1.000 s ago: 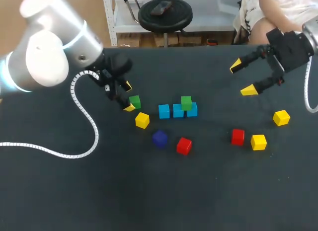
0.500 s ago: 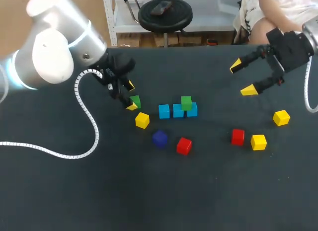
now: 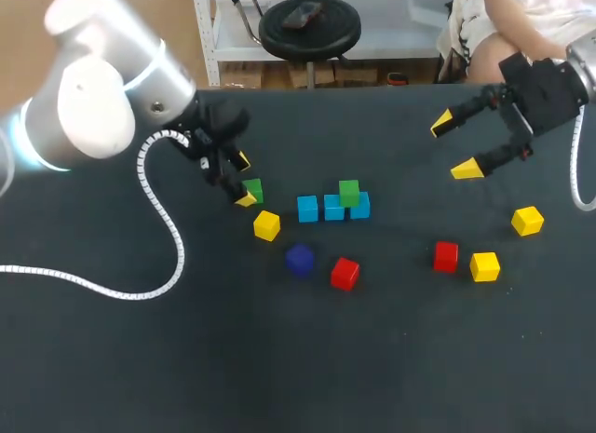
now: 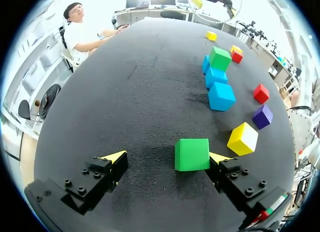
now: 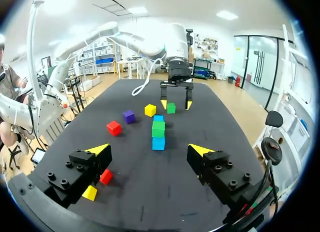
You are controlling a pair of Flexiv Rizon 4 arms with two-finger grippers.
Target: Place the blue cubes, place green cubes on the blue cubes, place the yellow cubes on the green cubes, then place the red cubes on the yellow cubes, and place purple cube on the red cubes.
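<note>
Three blue cubes (image 3: 332, 208) lie in a row mid-table, and a green cube (image 3: 349, 192) sits on top between the middle one and the right one. My left gripper (image 3: 243, 180) is open around a second green cube (image 3: 252, 189). In the left wrist view that green cube (image 4: 192, 154) rests on the table against one finger of the left gripper (image 4: 167, 157), well apart from the other. Close by are a yellow cube (image 3: 266, 225), a purple cube (image 3: 299, 259) and a red cube (image 3: 345, 273). My right gripper (image 3: 454, 146) hangs open and empty above the far right.
On the right side lie a red cube (image 3: 445, 256) and two yellow cubes (image 3: 484, 265), (image 3: 527, 220). The left arm's white cable (image 3: 158, 265) trails over the table's left part. The right wrist view shows the right gripper's open fingers in front, with the blue row (image 5: 158, 143) further ahead.
The left arm's body has shifted slightly; its gripper stays around the green cube. The right arm and the cubes have not moved.
</note>
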